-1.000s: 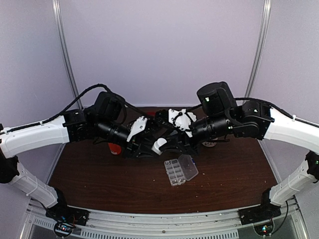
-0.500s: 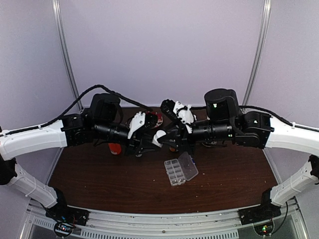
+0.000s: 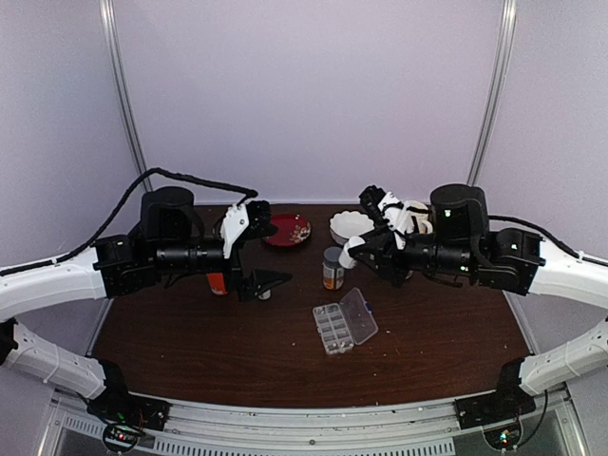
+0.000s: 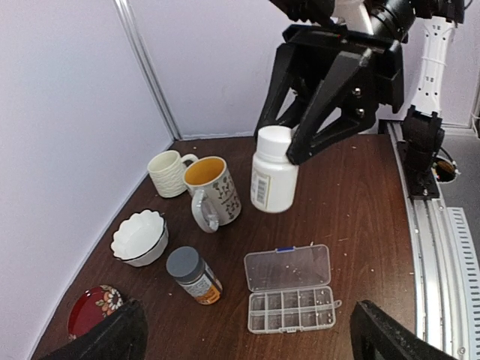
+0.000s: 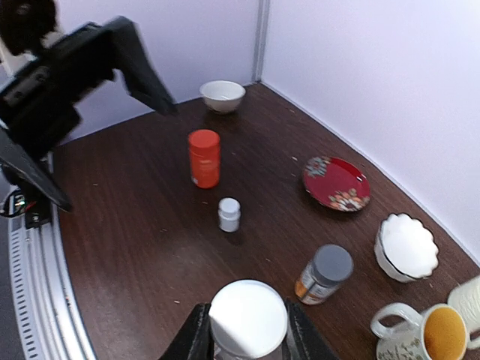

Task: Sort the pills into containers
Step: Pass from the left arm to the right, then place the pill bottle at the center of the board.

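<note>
Box (image 4: 289, 300) lies flat on table (image 3: 190, 332), lid open, below & between both grippers, a bit nearer the R one in top view. In L wrist view it sits straight ahead of L gripper (image 3: 264, 252), framed by its two fingers. Compartments (image 4: 271, 321) show whitish specks, prob. pills (image 4: 324, 315), but too small to be sure.

L gripper: jaws spread wide, nothing between them, held above table. R gripper (image 5: 247, 337): fingers pressed on both sides of white bottle (image 4: 274, 169), which is capped, about upright and lifted off table.

Amber bottle (image 4: 193, 274) w/ grey cap stands just below R gripper's tip in top view, btw box & bowl (image 4: 139, 238). Plate (image 3: 287, 230), red, lies beyond L gripper, near back wall. Two mugs (image 4: 214, 191) stand touching or nearly so, behind the held bottle as seen from L wrist.

Orange bottle (image 5: 204, 157) & small bottle (image 5: 229, 214) stand under L gripper, ahead of R gripper in R wrist view. Far bowl (image 5: 223, 95) sits past them, by the wall.
</note>
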`<state>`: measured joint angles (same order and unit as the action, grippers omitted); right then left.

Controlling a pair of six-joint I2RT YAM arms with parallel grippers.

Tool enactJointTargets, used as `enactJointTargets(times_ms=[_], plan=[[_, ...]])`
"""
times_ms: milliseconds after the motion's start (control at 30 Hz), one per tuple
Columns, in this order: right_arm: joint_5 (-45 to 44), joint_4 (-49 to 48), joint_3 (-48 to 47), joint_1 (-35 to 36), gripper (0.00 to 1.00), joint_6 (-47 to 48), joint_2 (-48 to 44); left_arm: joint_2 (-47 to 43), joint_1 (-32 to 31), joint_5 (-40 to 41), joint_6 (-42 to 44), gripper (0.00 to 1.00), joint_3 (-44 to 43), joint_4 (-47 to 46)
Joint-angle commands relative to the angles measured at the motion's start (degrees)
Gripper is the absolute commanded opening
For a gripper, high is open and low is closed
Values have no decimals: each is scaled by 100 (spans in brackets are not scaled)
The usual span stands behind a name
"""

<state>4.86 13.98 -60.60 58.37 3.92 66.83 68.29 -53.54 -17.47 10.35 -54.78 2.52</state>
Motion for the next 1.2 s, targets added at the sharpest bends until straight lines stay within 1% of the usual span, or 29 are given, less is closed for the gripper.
enactJointTargets(times_ms=[0, 67, 133, 200, 300, 333, 433, 600, 700, 767, 800, 833, 867, 900, 1000, 1100, 1167], plan=[[-885, -93, 706, -642, 11, -370, -427, -141, 53, 836, -311, 98, 276, -445], [-1088, -336, 1163, -907, 11, -692, -571, -128, 90, 1121, -586, 98, 404, -575], [-1234, -683, 1722, -1100, 11, -947, -685, -112, 130, 1565, -1056, 98, 474, -658], [-1412, -1095, 2178, -1216, 11, -1174, -744, -89, 159, 2144, -1463, 98, 510, -658], [-1598, -1533, 2700, -1367, 10, -1542, -674, -47, 193, 2636, -1895, 97, 513, -578], [-1605, -1705, 2861, -1423, 10, -1683, -614, 0, 213, 2778, -2051, 98, 490, -505], [-1591, -2337, 3304, -1586, 10, -2109, -369, 107, 336, 2836, -2273, 98, 439, -333], [-1839, -3036, 3620, -1710, 10, -2452, 266, 143, 458, 3071, -2429, 98, 514, -349], [-2153, -3191, 3647, -1716, 12, -2494, 628, 161, 458, 3339, -2426, 98, 519, -291], [-2427, -3241, 3664, -1723, 12, -2532, 814, 194, 465, 3571, -2454, 98, 505, -93], [-2489, -3309, 3683, -1724, 14, -2524, 890, 205, 469, 3694, -2489, 97, 495, -31], [-2538, -3342, 3694, -1724, 17, -2526, 972, 212, 481, 3799, -2530, 98, 494, 22], [-2565, -3352, 3695, -1724, 23, -2536, 1011, 222, 494, 3878, -2574, 98, 494, 59], [-2553, -3368, 3697, -1724, 25, -2520, 1050, 231, 518, 3941, -2623, 97, 495, 98], [-2542, -3326, 3671, -1724, 33, -2478, 1131, 252, 618, 4000, -2724, 98, 521, 182], [-2558, -3294, 3660, -1724, 39, -2474, 1187, 338, 701, 4147, -2797, 98, 476, 368], [-2548, -3274, 3660, -1732, 40, -2480, 1215, 370, 772, 4190, -2847, 98, 453, 481]])
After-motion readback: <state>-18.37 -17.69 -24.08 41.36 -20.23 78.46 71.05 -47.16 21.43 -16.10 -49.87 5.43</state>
